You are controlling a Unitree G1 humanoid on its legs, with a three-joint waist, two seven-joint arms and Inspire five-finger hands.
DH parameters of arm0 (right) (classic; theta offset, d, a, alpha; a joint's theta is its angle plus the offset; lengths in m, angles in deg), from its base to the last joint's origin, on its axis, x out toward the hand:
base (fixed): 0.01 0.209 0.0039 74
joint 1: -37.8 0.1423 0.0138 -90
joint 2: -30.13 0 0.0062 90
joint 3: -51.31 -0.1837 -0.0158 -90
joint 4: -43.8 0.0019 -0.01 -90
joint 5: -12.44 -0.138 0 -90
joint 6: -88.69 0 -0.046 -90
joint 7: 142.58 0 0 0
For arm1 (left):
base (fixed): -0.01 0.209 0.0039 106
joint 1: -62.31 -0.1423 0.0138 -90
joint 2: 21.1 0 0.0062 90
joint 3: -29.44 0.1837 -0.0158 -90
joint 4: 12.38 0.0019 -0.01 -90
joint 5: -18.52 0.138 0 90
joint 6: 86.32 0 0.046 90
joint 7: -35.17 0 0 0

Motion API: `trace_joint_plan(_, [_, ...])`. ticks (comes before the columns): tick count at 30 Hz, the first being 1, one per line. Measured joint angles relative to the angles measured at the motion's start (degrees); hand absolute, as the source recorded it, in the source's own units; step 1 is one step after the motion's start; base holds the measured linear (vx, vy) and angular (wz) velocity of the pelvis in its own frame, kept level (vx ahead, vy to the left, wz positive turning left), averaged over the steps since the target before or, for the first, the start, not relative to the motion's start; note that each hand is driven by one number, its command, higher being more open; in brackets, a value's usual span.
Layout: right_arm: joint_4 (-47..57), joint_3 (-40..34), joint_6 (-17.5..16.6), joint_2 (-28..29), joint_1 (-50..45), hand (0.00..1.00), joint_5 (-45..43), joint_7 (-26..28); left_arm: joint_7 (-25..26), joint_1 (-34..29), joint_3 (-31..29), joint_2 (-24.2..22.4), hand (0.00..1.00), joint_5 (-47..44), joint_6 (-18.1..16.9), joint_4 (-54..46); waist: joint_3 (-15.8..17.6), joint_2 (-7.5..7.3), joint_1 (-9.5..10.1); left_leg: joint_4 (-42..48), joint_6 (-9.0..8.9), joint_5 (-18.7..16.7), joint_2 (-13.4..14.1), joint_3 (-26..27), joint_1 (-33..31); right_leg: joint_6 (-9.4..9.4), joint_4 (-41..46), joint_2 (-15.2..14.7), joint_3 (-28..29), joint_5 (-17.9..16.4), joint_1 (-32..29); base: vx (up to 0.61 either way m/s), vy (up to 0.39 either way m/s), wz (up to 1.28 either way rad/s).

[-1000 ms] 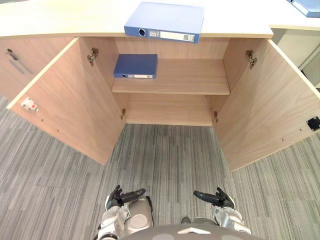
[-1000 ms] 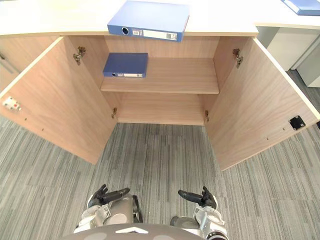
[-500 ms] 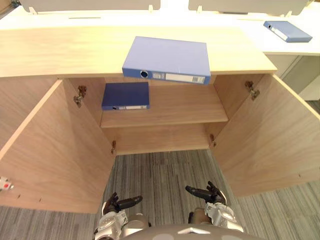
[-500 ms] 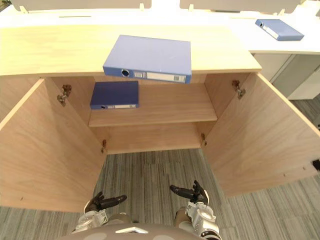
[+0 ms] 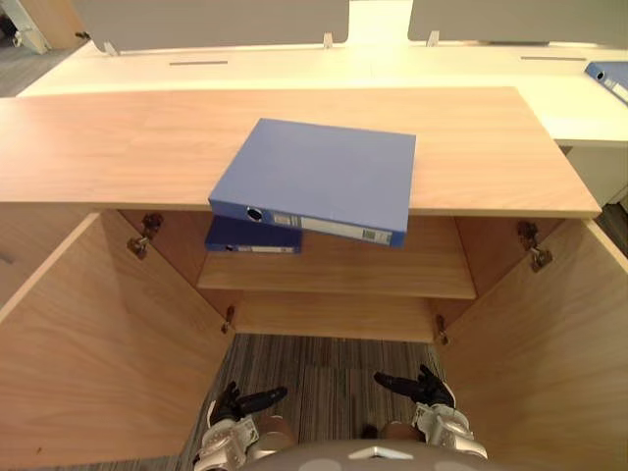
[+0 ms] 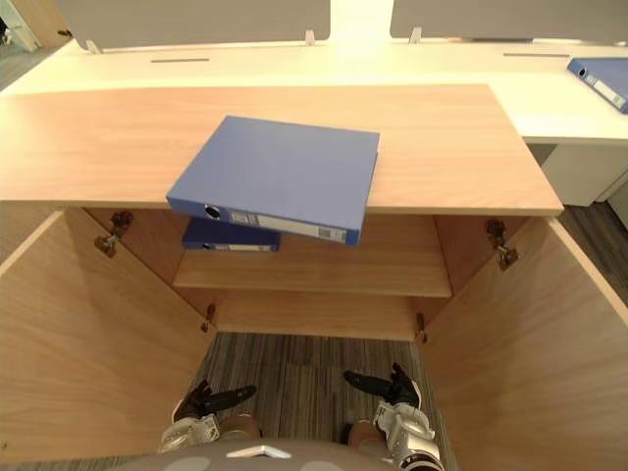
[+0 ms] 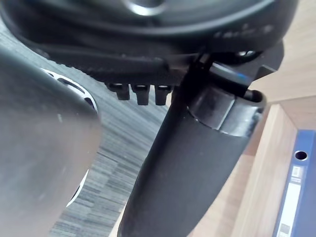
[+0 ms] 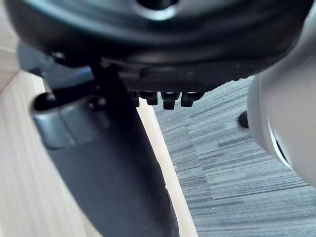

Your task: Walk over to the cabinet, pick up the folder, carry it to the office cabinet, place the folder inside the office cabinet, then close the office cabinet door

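Observation:
A blue lever-arch folder (image 5: 319, 177) lies flat on the wooden cabinet top (image 5: 118, 147), its spine overhanging the front edge. A darker blue folder (image 5: 250, 238) lies on the shelf (image 5: 392, 280) inside the cabinet, partly hidden under the top. My left hand (image 5: 240, 404) and right hand (image 5: 417, 386) hang low above the carpet, well below and in front of the folders, both relaxed, open and holding nothing. In the left wrist view my left hand (image 7: 197, 163) shows with the folder's spine (image 7: 296, 192) beyond it. My right hand (image 8: 108, 163) shows against a door.
Both cabinet doors stand wide open: the left door (image 5: 98, 363) and the right door (image 5: 559, 363) flank me on either side. Grey striped carpet (image 5: 324, 368) lies between them. Another blue folder (image 5: 610, 77) lies on the white desk (image 5: 294, 64) behind.
The camera has come closer to the cabinet and looks higher, so the top and its folder sit nearer the middle. Both hands stay low and open; the folders have not moved.

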Motion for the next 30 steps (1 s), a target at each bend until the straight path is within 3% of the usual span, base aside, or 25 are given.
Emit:
trace_joint_plan(1, [0.0, 0.0, 0.07, 0.06, 0.01, 1.0, -0.04, -0.02, -0.08, -0.03, 0.01, -0.01, 1.0, 0.01, -0.01, -0.16, -0.03, -0.01, 0.01, -5.7, 0.11, 0.22, -0.37, 0.82, -0.54, 0.24, -0.41, -0.01, 0.2, 0.05, 0.34, 0.16, 0.132, -0.11])
trace_joint_plan(2, [0.03, -0.07, 0.11, 0.02, 0.02, 1.0, -0.07, -0.07, -0.03, 0.01, 0.01, -0.1, 1.0, 0.02, 0.0, -0.06, -0.12, 0.15, -0.06, -11.69, 0.82, 3.3, -1.02, 0.91, -0.48, 0.87, -0.5, 0.11, 0.37, 0.05, 0.49, 0.14, 0.145, -0.1])
trace_joint_plan(4, [-0.02, -0.69, 0.3, 0.35, -0.01, 1.0, -0.04, -0.2, -0.02, -0.19, 0.02, 0.43, 1.0, 0.08, 0.06, 0.17, -0.6, -0.4, -0.06, -17.59, 0.87, 3.36, -2.83, 0.99, 1.49, 2.24, -1.07, -0.1, 1.11, 0.31, 0.51, 0.15, 0.155, -0.03])
trace_joint_plan(7, [-0.02, -1.77, 0.62, 1.53, -0.48, 1.0, -0.04, -0.18, 0.05, -0.68, 0.02, 1.33, 1.0, 0.12, 0.1, 0.25, -1.22, -2.09, 0.11, -21.31, 1.34, 3.66, -4.94, 1.88, 3.65, 3.56, -2.94, -1.66, 1.87, 1.14, 1.35, 0.12, 0.148, -0.07])
trace_joint_plan(10, [0.06, -1.76, 0.58, 1.57, -0.98, 1.0, -0.02, 0.01, -0.01, -1.01, 0.65, 1.19, 1.0, 0.41, 0.13, 1.12, -1.96, -1.64, 0.09, -24.25, 1.95, 4.08, -6.43, 3.41, 6.82, 4.84, -5.95, -2.09, 3.09, 2.36, 3.87, 0.06, 0.126, -0.19])
trace_joint_plan(13, [0.03, -1.77, 0.57, 1.48, -1.0, 1.0, 0.02, 0.1, -0.24, -1.29, 2.24, 1.06, 1.0, 0.99, 0.12, 1.1, -2.42, -1.0, 0.06, -27.52, 2.46, 5.07, -7.18, 4.28, 8.17, 5.02, -8.03, -2.12, 4.03, 3.78, 4.14, -0.01, 0.071, -0.16])
trace_joint_plan(19, [-0.45, -1.74, 0.54, 0.74, -1.32, 1.0, 0.46, 0.0, -0.02, -1.47, 6.47, 1.92, 1.0, 1.06, -0.04, 0.49, -2.52, -1.13, 0.1, -35.1, 2.48, 9.41, -8.97, 4.07, 11.4, 4.75, -10.3, -1.81, 3.98, 5.37, 5.1, -0.05, 0.009, 0.0])
trace_joint_plan(22, [-0.46, -1.62, 0.5, 0.08, -1.76, 1.0, 0.46, -0.44, 0.77, -3.9, 10.28, 2.05, 1.0, 0.96, -0.02, -4.88, -2.55, -1.21, 0.11, -38.41, 2.96, 11.68, -9.6, 3.49, 12.03, 4.74, -11.33, -1.66, 3.51, 6.39, 5.08, -0.09, -0.008, 0.1])
trace_joint_plan(26, [0.47, -0.92, -0.16, -1.11, -4.14, 1.0, 0.46, -1.21, 1.69, -11.12, 16.76, 1.97, 1.0, -0.46, -0.17, -21.75, -2.83, -1.65, 0.27, -41.3, 3.44, 13.53, -10.7, 2.14, 12.91, 4.93, -11.23, -2.12, 2.85, 6.63, 5.11, -0.08, 0.015, 0.13])
trace_joint_plan(30, [2.31, 1.09, -0.64, -1.28, -5.88, 1.0, 0.47, -1.16, 2.17, -14.29, 18.29, 2.15, 1.0, -0.47, -1.34, -33.23, -3.01, -1.82, 0.36, -42.0, 3.69, 14.01, -11.11, 1.87, 13.39, 5.06, -10.89, -2.5, 2.82, 6.64, 5.05, -0.07, 0.025, 0.03])
